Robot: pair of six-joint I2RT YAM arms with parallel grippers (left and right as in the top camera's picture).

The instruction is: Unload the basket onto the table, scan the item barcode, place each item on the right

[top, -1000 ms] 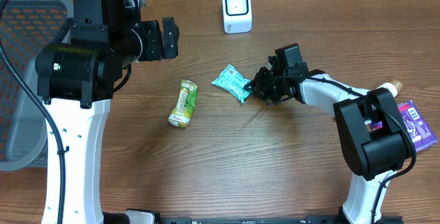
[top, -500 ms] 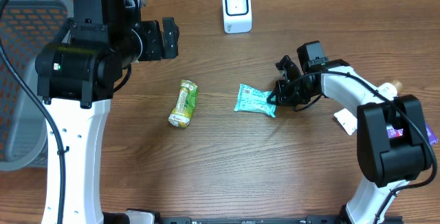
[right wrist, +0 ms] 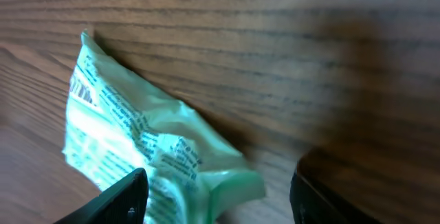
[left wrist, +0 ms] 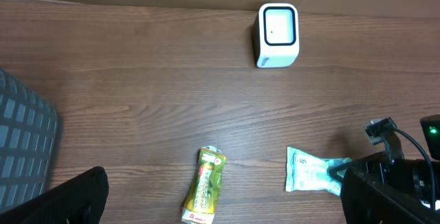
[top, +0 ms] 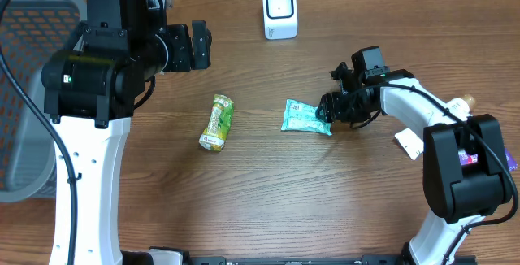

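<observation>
The scan is not done, as far as I can judge. The packet (top: 306, 117) lies flat on the bench (top: 268, 192), a little right of the middle. The scanner (top: 280, 10) stands well apart from it, near the far edge. Nothing is held up to the scanner's face.

My right gripper (top: 328, 112) is low at the packet's right end. Its jaws are apart. In my wrist view the two fingers (right wrist: 120, 196) stand wide, with the packet's crumpled corner between them, and they are not pinching it. So I take the packet to be resting on the wood, not in my grip. Near its far corner I see fine striped print (right wrist: 82, 90) facing up, which may be the barcode, though I cannot be sure.

My left gripper (top: 195, 45) hangs wide open over the far left part of the bench, holding nothing. A green pouch (top: 216, 122) lies left of the packet, well clear of both grippers.

What is left, in my view, is nearly all of the task. I need a firm hold on the packet and must lift it, carry it to the far edge and turn the code toward the scanner. The thin, wrinkled film may slip or fold, so the grasp needs care.
</observation>
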